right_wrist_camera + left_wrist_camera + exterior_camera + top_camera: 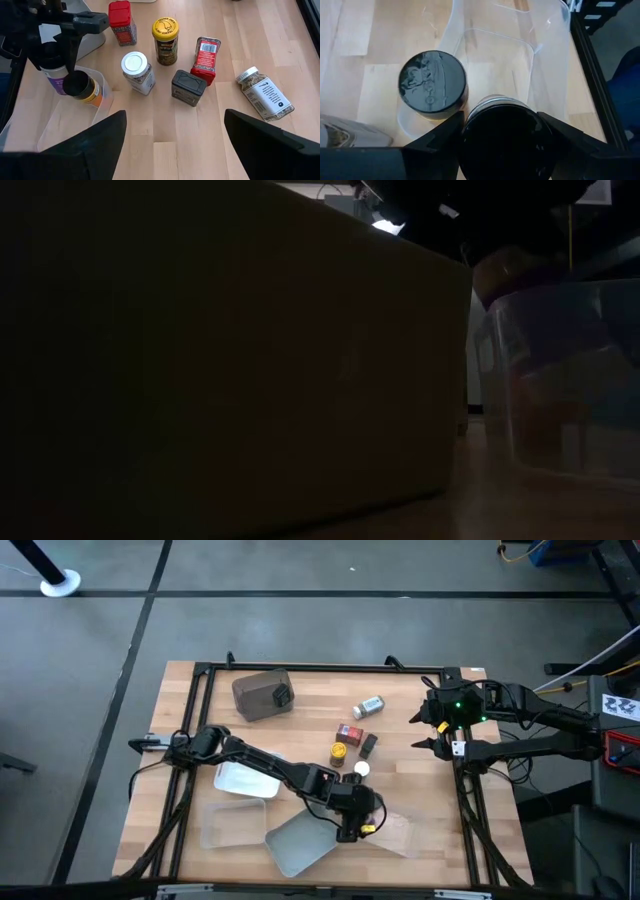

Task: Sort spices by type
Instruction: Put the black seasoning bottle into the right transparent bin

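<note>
My left gripper (352, 824) is shut on a dark-lidded jar (505, 140) over the clear tray (545, 55), next to a second dark-lidded jar (432, 85) with an orange label (84, 90) that stands on its base in that tray. On the wood stand a red-lidded jar (121, 22), a yellow-lidded jar (165, 40), a white-lidded jar (136, 72) and a black box (187, 87). A red box (206, 60) and a white-capped jar (263, 92) lie on their sides. My right gripper (172, 145) waits open at the table's right side, touching nothing. My left gripper pinches the dark-lidded jar between its two fingers (440, 137), which sit on opposite sides of the jar just under the lid (485, 107). The fingers come from above, pointing down. The jar (54, 75) stays upright inside the clear tray; whether its base touches the tray floor, I cannot tell.
A brown tub (262, 695) sits at the far left of the table, a white tray (240, 780) under the left arm, a grey tray (300, 845) at the near edge. The grey tray's wall (200, 360) fills most of the low view. Black rails (465, 810) frame the table.
</note>
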You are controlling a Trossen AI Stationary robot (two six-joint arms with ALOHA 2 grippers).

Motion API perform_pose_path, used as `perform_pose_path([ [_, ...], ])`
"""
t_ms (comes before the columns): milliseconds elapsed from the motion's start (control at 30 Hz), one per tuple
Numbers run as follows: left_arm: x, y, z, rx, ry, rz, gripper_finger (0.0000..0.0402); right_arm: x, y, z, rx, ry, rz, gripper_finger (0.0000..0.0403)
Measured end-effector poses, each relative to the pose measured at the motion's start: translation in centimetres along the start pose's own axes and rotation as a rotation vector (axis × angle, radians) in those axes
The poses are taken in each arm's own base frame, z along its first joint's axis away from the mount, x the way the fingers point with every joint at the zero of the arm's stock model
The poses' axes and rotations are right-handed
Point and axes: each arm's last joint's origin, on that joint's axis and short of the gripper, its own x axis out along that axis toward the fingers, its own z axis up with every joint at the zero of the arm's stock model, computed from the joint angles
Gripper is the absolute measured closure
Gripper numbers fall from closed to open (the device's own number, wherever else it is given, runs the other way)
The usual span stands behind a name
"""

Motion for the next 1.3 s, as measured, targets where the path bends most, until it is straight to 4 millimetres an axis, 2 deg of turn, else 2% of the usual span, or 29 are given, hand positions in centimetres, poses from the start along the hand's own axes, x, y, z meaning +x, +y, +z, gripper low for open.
perform_pose_path([
  [333, 0.00, -0.02, 0.00, 0.058, -0.001, -0.001, 0.0192, 0.01, 0.00, 0.00, 0.000, 0.000, 0.000, 0.0068],
  [1300, 0.00, -0.02, -0.20, 0.067, 0.025, -0.029, 0.0191, 0.00, 0.00, -0.01, 0.000, 0.001, 0.000, 0.0068],
])
